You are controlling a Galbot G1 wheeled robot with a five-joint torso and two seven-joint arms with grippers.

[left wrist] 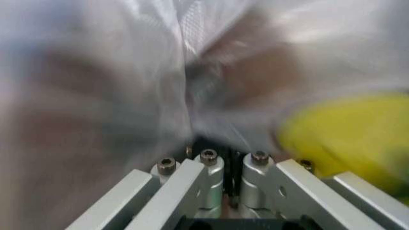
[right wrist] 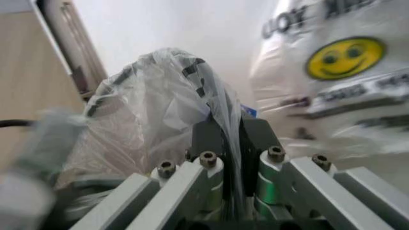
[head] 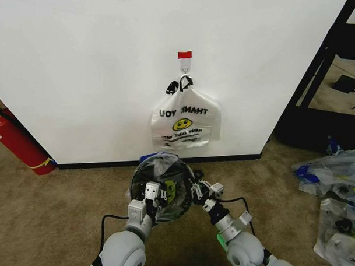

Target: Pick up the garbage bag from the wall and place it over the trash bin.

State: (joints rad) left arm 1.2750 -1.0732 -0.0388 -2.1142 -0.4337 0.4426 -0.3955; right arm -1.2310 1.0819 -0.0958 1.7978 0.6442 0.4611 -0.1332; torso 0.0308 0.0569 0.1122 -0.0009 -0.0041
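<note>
The trash bin (head: 162, 189) is largely covered by the garbage bag (head: 167, 168); its base is hidden. In the left wrist view, the bag film is blurred, and the left gripper (left wrist: 225, 165) fingertips are buried in it. The fire extinguisher (head: 14, 141) is cut off by the frame edge.

White bag (head: 186, 118) hung on the wall (head: 93, 66) ahead of me: "THANK YOU" in black capitals, reading mirror-reversed through the plastic. Yellow smiley face printed just below it. Under that, smaller black lines, too small to make out. My right wrist view catches the same bag (right wrist: 338, 72): smiley sharp, lettering blurred but "YOU" still readable.
</note>
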